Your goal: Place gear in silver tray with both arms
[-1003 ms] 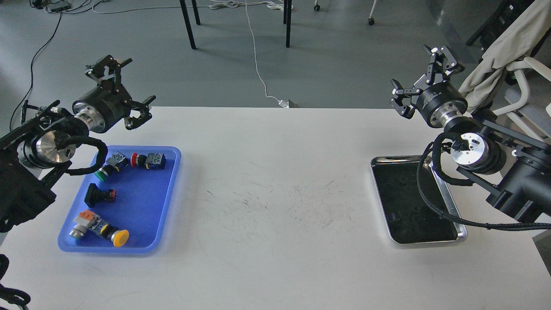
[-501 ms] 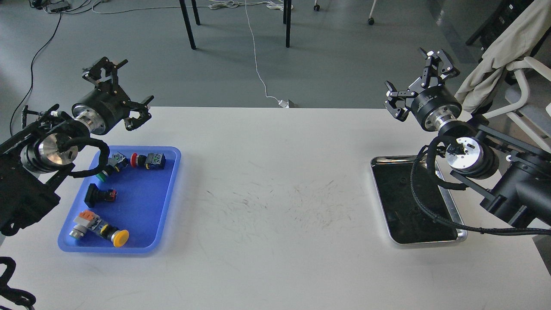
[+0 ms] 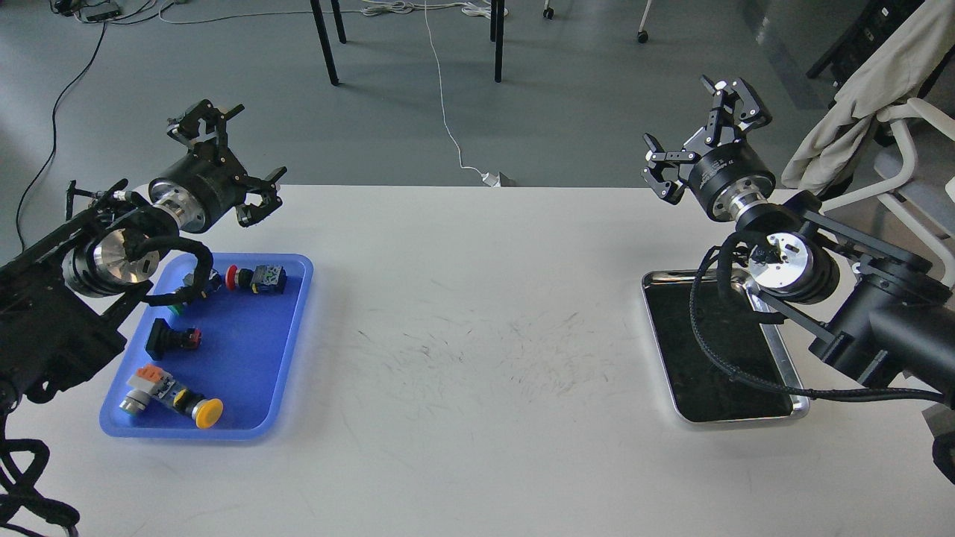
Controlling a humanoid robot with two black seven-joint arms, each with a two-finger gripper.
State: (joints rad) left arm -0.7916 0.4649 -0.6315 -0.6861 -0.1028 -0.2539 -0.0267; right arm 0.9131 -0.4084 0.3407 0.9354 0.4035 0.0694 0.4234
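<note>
Silver tray (image 3: 798,406) empty, far right of blue tray (image 3: 291,335) holding parts. Left gripper (image 3: 235,160) and right gripper (image 3: 697,127): fingers spread, holding nothing. Risk: right cable (image 3: 716,358) draped over silver tray could snag placement.

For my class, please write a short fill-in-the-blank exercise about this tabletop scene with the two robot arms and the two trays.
1. The push-button parts lie in the ____ plastic tray.
2. The silver tray holds ____ parts so far.
3. Both the left claw and the right claw have their fingers ____.
4. The part with the yellow cap lies at the tray's ____ end, closest to the robot.

Missing words: blue; no; open; near
</note>
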